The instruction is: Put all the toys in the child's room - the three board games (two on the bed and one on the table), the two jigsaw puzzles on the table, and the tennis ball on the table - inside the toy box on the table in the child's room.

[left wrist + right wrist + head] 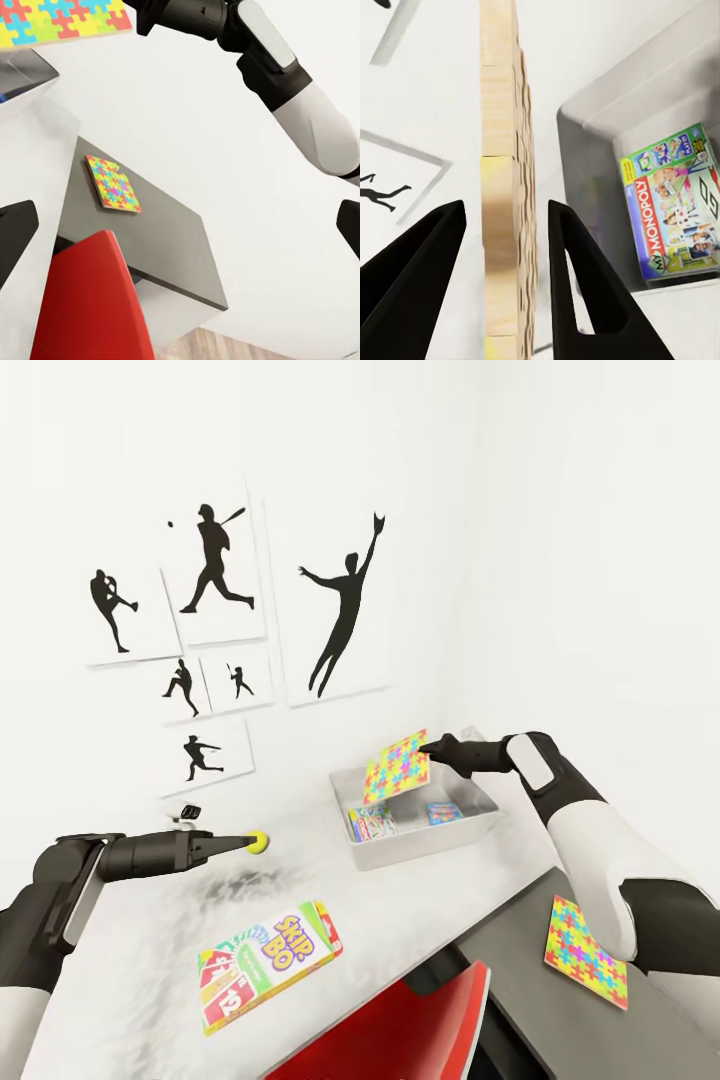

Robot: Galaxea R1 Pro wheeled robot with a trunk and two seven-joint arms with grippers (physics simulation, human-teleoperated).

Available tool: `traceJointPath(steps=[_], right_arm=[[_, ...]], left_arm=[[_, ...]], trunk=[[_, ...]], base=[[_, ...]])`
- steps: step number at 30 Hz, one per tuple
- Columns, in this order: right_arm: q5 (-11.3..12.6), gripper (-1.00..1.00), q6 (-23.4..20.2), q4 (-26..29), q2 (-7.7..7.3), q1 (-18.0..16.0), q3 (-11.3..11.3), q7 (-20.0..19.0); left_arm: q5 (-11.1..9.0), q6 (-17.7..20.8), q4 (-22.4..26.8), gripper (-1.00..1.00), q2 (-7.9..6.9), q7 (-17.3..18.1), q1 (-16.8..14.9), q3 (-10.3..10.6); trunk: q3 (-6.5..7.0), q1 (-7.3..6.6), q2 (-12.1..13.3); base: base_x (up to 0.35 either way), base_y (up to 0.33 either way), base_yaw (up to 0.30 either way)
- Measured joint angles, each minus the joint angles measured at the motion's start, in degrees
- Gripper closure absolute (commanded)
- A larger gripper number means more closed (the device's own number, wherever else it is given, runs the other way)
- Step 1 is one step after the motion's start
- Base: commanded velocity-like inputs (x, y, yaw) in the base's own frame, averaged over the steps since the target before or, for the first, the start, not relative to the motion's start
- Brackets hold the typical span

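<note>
Now my right pincer [428, 746] grips a jigsaw puzzle [394, 766] by its edge above the toy box [420, 847]; stiff, thin, light, it could pivot; left pincer [243, 844] is open and empty
</note>
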State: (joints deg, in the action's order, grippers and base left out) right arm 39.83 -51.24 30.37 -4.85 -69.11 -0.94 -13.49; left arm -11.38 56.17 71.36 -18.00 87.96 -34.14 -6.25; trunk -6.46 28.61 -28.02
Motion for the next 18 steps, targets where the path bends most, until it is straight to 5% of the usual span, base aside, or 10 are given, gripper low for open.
traceJointPath(steps=[18], right_arm=[[-0.1, 1.00, -0.3, -0.5, 0.60, -0.3, 0.1, 0.3]], left_arm=[[-0.1, 0.0, 0.0, -1.00, 0.00, 1.2, 0.0, 0.0]], trunk=[[-1.67, 0.00, 0.0]], base=[[0.000, 0.000, 0.000]])
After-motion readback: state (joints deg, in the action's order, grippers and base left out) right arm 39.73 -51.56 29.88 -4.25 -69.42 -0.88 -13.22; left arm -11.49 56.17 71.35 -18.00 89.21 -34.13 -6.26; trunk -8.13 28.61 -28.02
